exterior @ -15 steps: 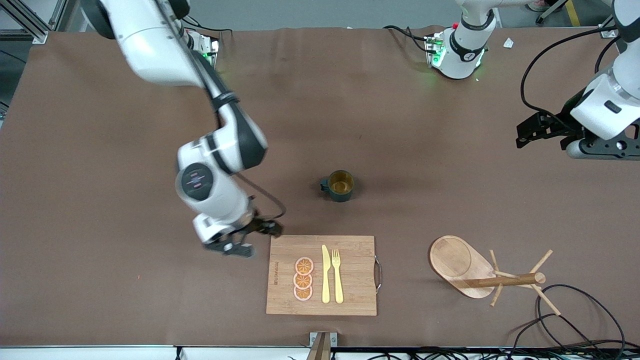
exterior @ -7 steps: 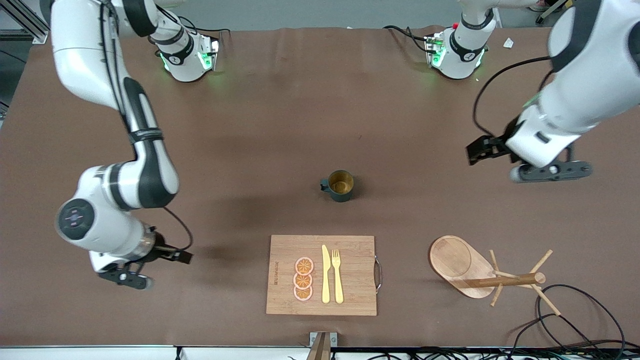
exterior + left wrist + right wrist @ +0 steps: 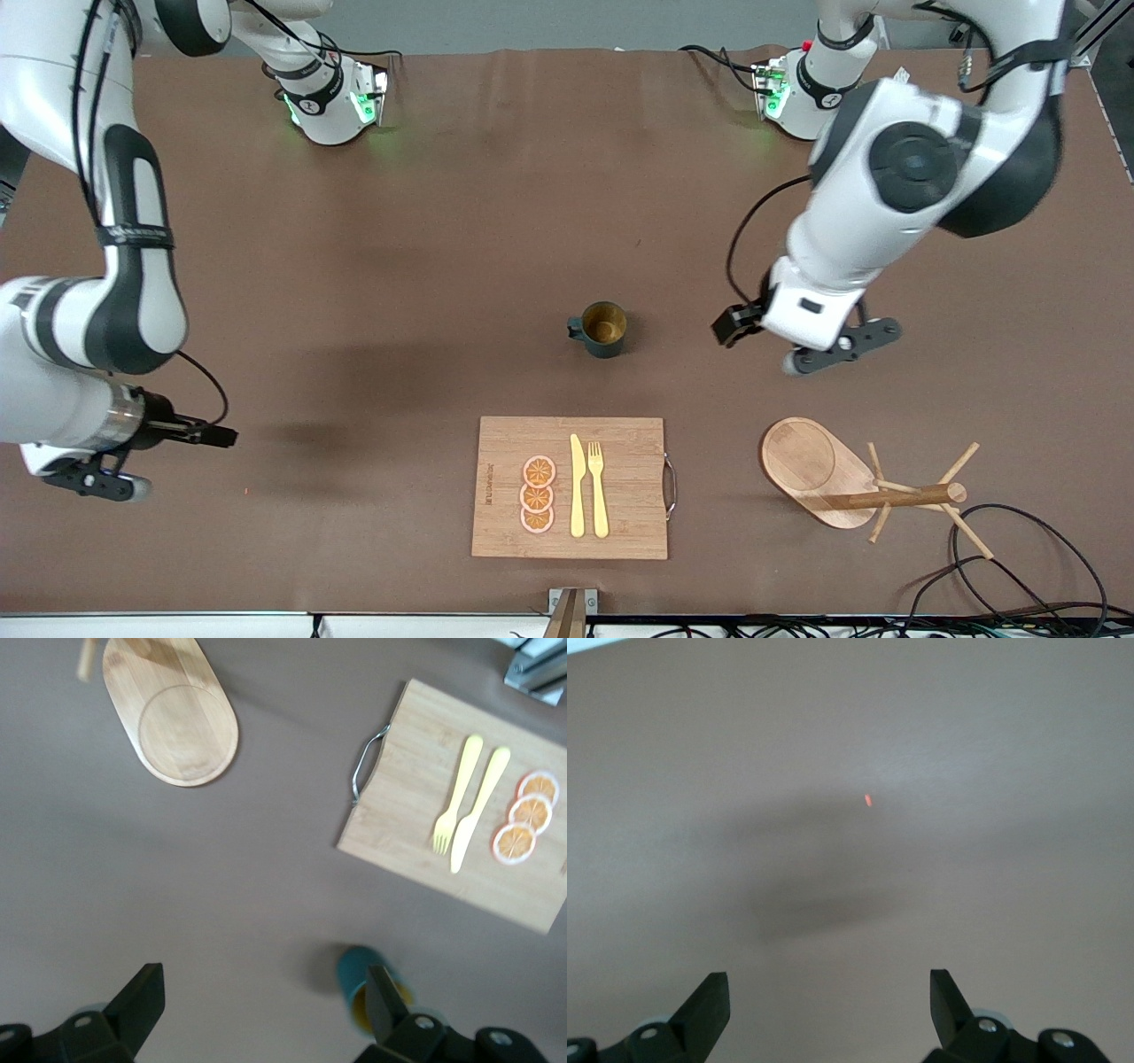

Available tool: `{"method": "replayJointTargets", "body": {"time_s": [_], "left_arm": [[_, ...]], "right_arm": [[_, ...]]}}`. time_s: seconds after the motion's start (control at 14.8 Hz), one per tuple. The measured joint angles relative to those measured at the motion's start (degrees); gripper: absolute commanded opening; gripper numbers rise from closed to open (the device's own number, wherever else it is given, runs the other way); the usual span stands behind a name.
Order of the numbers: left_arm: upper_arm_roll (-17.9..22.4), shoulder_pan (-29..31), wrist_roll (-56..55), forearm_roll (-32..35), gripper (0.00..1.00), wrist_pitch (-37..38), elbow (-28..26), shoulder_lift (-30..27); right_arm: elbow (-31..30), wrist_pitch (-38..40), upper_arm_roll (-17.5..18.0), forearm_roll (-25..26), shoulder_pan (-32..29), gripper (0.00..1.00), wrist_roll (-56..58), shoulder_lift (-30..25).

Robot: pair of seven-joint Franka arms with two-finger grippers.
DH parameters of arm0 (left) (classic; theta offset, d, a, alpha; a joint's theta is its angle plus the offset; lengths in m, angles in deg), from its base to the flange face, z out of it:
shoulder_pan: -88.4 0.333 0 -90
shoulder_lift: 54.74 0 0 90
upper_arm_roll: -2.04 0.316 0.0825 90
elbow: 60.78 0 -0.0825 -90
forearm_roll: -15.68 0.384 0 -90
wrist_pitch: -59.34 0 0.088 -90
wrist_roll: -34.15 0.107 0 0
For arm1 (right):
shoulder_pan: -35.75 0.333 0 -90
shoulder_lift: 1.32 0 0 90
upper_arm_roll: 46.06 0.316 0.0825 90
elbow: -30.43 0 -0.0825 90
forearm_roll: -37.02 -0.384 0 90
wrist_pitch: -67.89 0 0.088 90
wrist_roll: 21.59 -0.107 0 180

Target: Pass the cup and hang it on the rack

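The cup stands upright on the table, mouth up, its handle pointing toward the right arm's end. It sits farther from the front camera than the board, roughly in line with the board's fork and knife; three orange slices lie beside the knife. Nothing touches the cup. The rack stands upright, well apart from the cup toward the left arm's end and nearer the camera, its post pointing up. The left gripper hangs over bare table between cup and rack, fingers spread and empty. The right gripper hangs empty, fingers spread, far from the cup at the right arm's end.
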State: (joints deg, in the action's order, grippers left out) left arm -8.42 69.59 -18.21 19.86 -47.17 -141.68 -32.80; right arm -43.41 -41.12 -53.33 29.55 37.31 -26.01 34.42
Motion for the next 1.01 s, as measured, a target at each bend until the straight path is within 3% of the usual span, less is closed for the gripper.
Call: {"method": "replayJointTargets", "body": {"time_s": [0.54, 0.88, 1.01], "left_arm": [[0.3, -13.0, -33.6, 14.2, 0.99, -5.8, 2.5, 9.3], [0.9, -19.7, -51.0, 21.6, 0.99, -5.9, 5.5, 15.7], [3.4, -23.3, -55.9, 22.0, 0.99, -5.8, 6.3, 17.3]], "right_arm": [[-7.4, 10.1, 0.8, 3.8, 0.1, 1.0, 4.1, -23.5], [-8.3, 14.2, 0.8, 4.1, 0.1, 1.0, 5.1, -31.6], [-9.0, 15.6, 0.7, 4.7, 0.0, 1.0, 5.1, -33.3]]}}
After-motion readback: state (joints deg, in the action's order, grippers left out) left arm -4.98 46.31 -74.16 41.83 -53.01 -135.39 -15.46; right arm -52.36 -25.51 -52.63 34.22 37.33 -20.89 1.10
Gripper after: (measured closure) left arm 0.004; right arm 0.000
